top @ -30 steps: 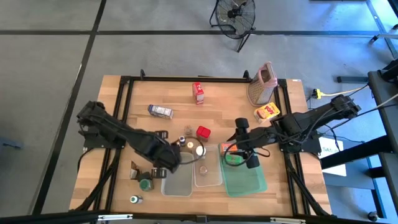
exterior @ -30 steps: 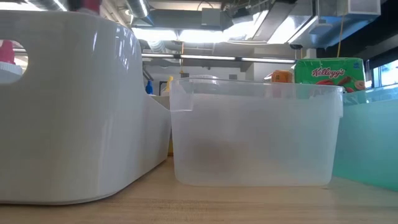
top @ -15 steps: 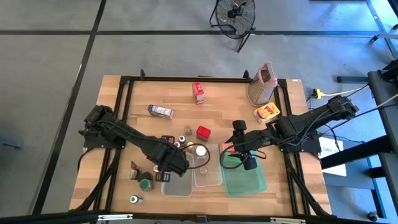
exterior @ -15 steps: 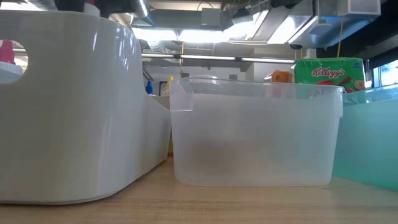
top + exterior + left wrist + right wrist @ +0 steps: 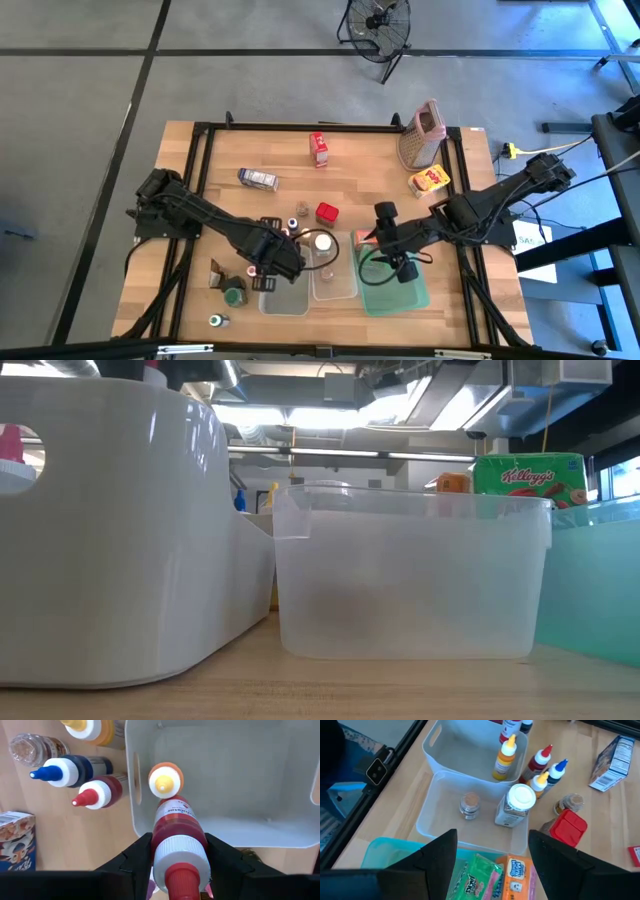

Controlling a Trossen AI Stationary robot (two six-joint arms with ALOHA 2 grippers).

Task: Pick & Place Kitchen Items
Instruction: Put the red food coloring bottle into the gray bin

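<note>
My left gripper (image 5: pixel 268 264) is shut on a red sauce bottle (image 5: pixel 176 827) with a white cap and red nozzle, over the white tub (image 5: pixel 285 297). A yellow-nozzled orange bottle (image 5: pixel 166 779) stands in that tub. Red-, blue- and yellow-nozzled bottles (image 5: pixel 92 795) stand on the table beside the tub. My right gripper (image 5: pixel 492 840) is open and empty above the green tray (image 5: pixel 405 295), which holds a green carton (image 5: pixel 470 881) and an orange carton (image 5: pixel 512 872). The clear tub (image 5: pixel 427 817) holds a small jar (image 5: pixel 468 804) and a white-capped jar (image 5: pixel 517 805). My left gripper pinches the red bottle between its two fingers, on the sides of its upper body just below the white cap (image 5: pixel 178 851). The fingers come from above and run roughly along the bottle. The bottle is lifted clear, cap up, its base over the white tub's inside.
On the far half of the table are a red carton (image 5: pixel 319 148), a blue-white carton (image 5: pixel 258 179), a yellow carton (image 5: pixel 429 180), a red box (image 5: pixel 326 212) and the metal grater (image 5: pixel 422 132). Small jars (image 5: pixel 233 295) stand near the front left corner.
My left gripper has lowered the red bottle a little over the white tub. My right gripper has moved toward the near edge, over the green tray.
</note>
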